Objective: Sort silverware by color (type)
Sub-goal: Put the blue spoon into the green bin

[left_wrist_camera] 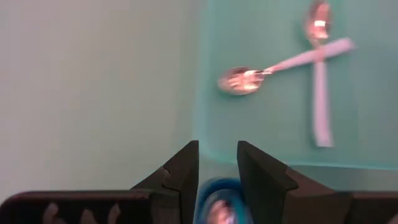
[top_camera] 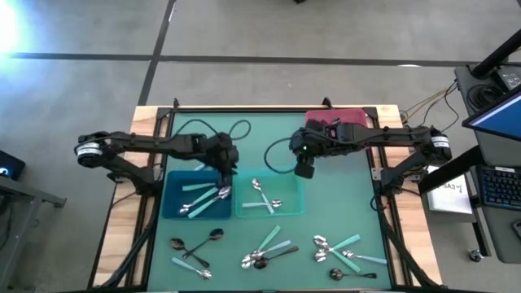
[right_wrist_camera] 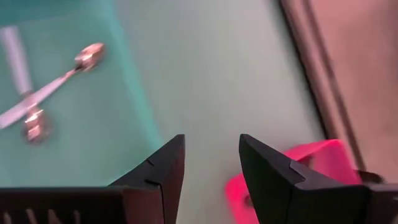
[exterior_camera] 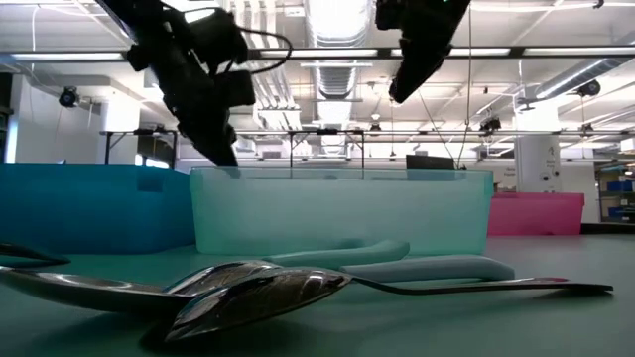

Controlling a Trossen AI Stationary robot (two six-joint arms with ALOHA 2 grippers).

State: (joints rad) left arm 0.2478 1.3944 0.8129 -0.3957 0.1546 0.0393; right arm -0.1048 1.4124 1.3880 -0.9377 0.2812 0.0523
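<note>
The silverware is partly sorted. Several spoons (top_camera: 205,198) lie in the blue bin (top_camera: 172,203). Two teal-handled spoons (top_camera: 264,198) lie crossed in the teal bin (top_camera: 289,213), also seen as the crossed spoons (left_wrist_camera: 292,59) in the left wrist view. Loose dark, silver and teal-handled spoons (top_camera: 267,251) lie on the green mat near the front edge. My left gripper (top_camera: 225,176) hangs open over the blue bin's far right corner, nothing between its fingertips (left_wrist_camera: 217,165). My right gripper (top_camera: 304,169) is open and bare, high above the mat beyond the teal bin.
A pink bin (top_camera: 350,119) stands at the far side under the right arm; its corner (right_wrist_camera: 311,163) shows past the right fingers. More loose spoons lie at the near left (top_camera: 194,242) and near right (top_camera: 342,252). Black cables (top_camera: 213,126) loop from the arms above the mat.
</note>
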